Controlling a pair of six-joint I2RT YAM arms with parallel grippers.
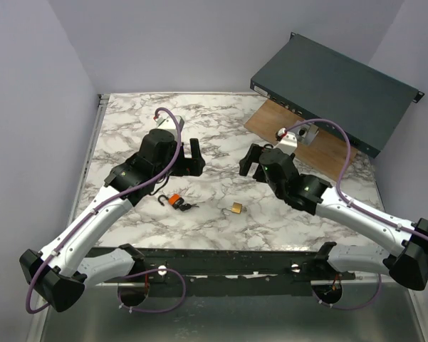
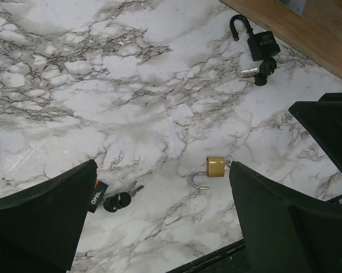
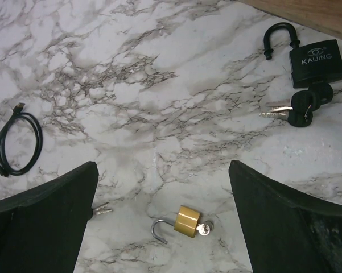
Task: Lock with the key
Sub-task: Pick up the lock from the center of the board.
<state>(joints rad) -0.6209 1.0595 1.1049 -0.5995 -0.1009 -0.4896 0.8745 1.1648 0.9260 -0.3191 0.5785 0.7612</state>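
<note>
Left gripper [image 2: 163, 182]: jaws spread wide, nothing held, hovering off the marble table [image 2: 74, 85].
- Brass lock [image 2: 215, 168] lies on the table just inside the right finger [image 2: 284, 222], not touching it. Its shackle is open.
- Orange lock [image 1: 174, 201] sits by the left finger [image 2: 40, 222], half hidden under it in the wrist view. Its black-headed keys [image 2: 120, 200] lie just beside it, toward the gap.
- Black lock [image 2: 256, 42] lies well ahead and to the right, near the edge of the board [image 2: 313, 28], shackle open.

Right gripper [image 3: 163, 176]: jaws equally wide, empty, off the table.
- Brass lock lies between its fingers, back toward the palm and nearer the right finger. A small key [image 3: 204, 228] is seated in the lock body, at the end away from the shackle.
- Black lock lies far ahead, to the right.
- Coiled cable [image 3: 16, 142] lies ahead of the left finger, to its outer side.

Top view: the two grippers are apart.
</note>
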